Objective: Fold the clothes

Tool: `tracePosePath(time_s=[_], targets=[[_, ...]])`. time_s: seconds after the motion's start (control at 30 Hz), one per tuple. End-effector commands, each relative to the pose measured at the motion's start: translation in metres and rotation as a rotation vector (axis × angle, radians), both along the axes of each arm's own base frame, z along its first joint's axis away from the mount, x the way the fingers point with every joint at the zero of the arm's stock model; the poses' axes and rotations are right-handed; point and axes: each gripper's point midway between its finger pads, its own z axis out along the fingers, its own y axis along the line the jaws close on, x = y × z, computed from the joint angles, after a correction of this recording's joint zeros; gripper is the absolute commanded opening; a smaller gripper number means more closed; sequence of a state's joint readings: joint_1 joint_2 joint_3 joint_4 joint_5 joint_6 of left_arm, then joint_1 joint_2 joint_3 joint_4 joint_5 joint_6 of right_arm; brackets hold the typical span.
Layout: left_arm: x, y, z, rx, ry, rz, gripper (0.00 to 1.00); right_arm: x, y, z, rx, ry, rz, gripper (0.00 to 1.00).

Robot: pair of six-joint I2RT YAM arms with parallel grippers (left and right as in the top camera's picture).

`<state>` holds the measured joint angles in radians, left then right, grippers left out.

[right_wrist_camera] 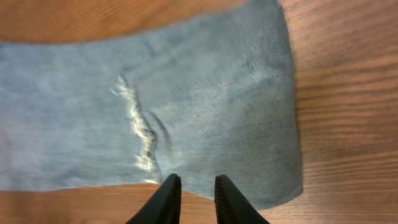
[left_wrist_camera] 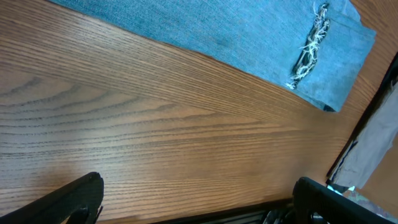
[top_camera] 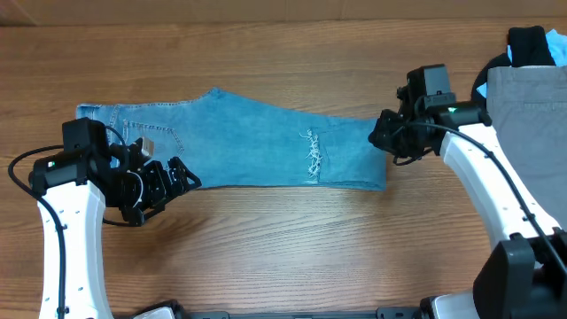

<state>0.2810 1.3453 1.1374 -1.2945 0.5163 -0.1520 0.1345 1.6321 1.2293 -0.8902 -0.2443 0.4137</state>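
One jeans between left pincer, right pincer.

Soft matt denim jeans on smooth grained wood table

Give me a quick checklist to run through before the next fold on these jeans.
1. Jeans lie flat in one long strip: ok.
2. Left gripper open and empty: ok.
3. Left gripper over the waist edge: not ok, it sits over bare table beside the denim.
4. Right gripper at the hem end: ok.
5. Right gripper has hold of the hem: not ok; its fingers are nearly together over the cloth.
6. Grey garment apart from the jeans: ok.
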Motion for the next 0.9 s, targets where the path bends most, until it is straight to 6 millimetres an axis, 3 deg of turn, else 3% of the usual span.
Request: tracePosePath(time_s=[0.0,0.2,0.3,0.33,0.47,0.57,0.6,0.63,0.67,0.7,0.73,0.8,0.87], targets=[[-0.001,-0.002,-0.002,-0.009,0.015,-0.001,1.00,-0.027,0.001,-0.045,0.000,0.096,0.003,0.16],[-0.003,-0.002,-0.002,-0.011,0.023,-0.001,1.00,-0.051,0.001,-0.094,0.035,0.128,-0.062,0.13],[-0.004,-0.002,-0.002,-0.011,0.024,-0.002,1.00,-0.057,-0.001,-0.104,0.030,0.129,-0.065,0.11],[-0.004,-0.002,-0.002,-0.011,0.024,-0.002,1.00,-0.059,-0.005,-0.107,0.018,0.135,-0.075,0.06],[-0.004,-0.002,-0.002,-0.011,0.024,-0.002,1.00,-0.055,-0.010,-0.100,-0.005,0.137,-0.115,0.04],[-0.003,-0.002,-0.002,-0.010,0.023,-0.002,1.00,-0.042,-0.016,-0.065,-0.042,0.094,-0.114,0.04],[-0.003,-0.002,-0.002,-0.010,0.023,-0.002,1.00,-0.039,-0.017,-0.058,-0.052,0.084,-0.116,0.09],[-0.004,-0.002,-0.003,-0.007,0.024,-0.002,1.00,-0.032,-0.024,-0.037,-0.086,0.051,-0.130,0.24],[-0.004,-0.001,-0.003,-0.005,0.025,-0.001,1.00,-0.025,-0.030,-0.016,-0.122,0.006,-0.134,0.56],[-0.004,-0.001,-0.003,-0.005,0.025,-0.001,1.00,-0.021,-0.033,-0.005,-0.139,-0.019,-0.131,0.75],[-0.004,-0.001,-0.003,-0.005,0.025,-0.001,1.00,-0.016,-0.037,0.005,-0.157,-0.048,-0.133,0.87],[-0.004,-0.001,-0.003,-0.004,0.025,-0.001,1.00,-0.005,-0.044,0.018,-0.173,-0.106,-0.116,0.93],[-0.004,-0.001,-0.003,-0.004,0.025,-0.001,1.00,0.001,-0.052,0.015,-0.179,-0.120,-0.126,0.95]])
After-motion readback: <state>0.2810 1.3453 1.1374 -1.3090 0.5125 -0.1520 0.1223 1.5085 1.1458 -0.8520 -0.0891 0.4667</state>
